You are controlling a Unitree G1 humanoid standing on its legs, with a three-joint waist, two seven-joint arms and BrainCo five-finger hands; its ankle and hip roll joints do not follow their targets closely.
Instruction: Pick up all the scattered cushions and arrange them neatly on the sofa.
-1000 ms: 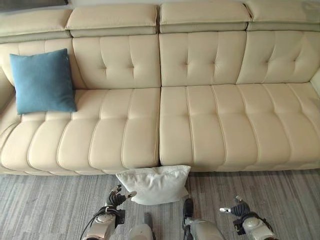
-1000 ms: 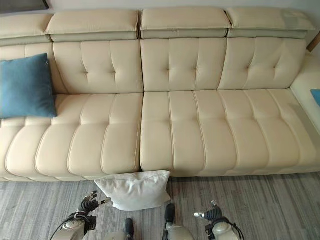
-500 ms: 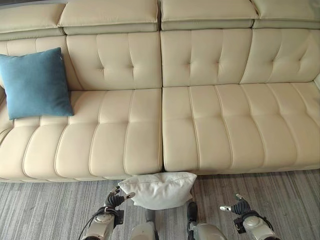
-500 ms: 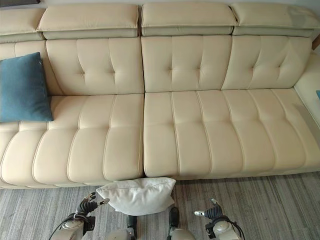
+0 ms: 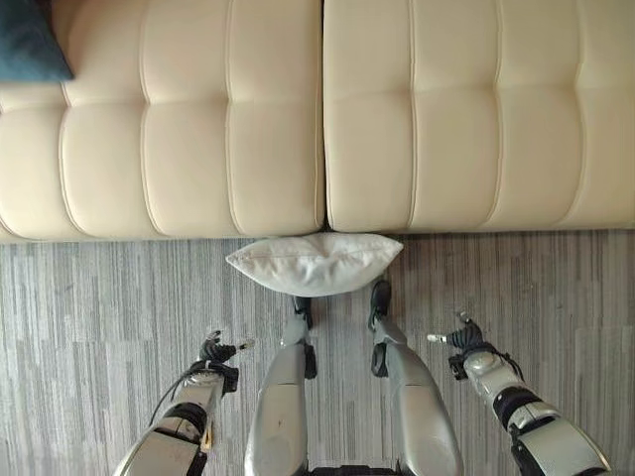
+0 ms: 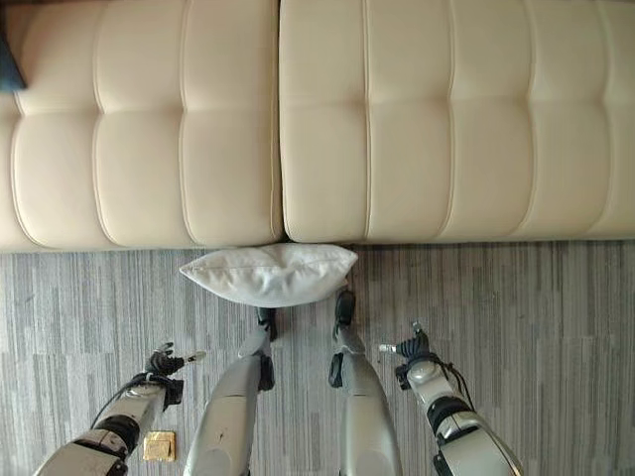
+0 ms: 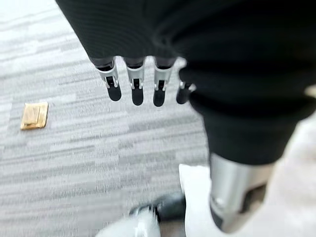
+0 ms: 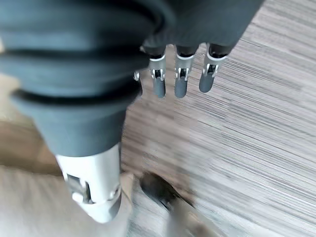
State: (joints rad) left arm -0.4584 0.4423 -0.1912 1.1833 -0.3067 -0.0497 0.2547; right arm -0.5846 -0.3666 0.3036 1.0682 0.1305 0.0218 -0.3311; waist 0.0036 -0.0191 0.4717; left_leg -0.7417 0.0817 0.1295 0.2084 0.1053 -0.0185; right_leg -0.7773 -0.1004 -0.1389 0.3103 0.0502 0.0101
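The floor (image 5: 109, 297) was grey striped carpet. A white cushion (image 5: 314, 263) lay on it, touching the front edge of the cream sofa (image 5: 417, 119), at the seam between two seats. A small gold plate (image 6: 159, 444) lay flat on the carpet, well apart from the cushion. A blue cushion (image 5: 30, 40) rested on the sofa's left seat.

Left hand (image 5: 217, 351) and right hand (image 5: 464, 339) hang low, fingers relaxed, holding nothing

Sofa (image 5: 417, 109) across the upper frame; cushion (image 5: 314, 263) on the floor (image 5: 89, 317) against its front edge, centre; second cushion (image 5: 30, 40) on the seat, upper left.
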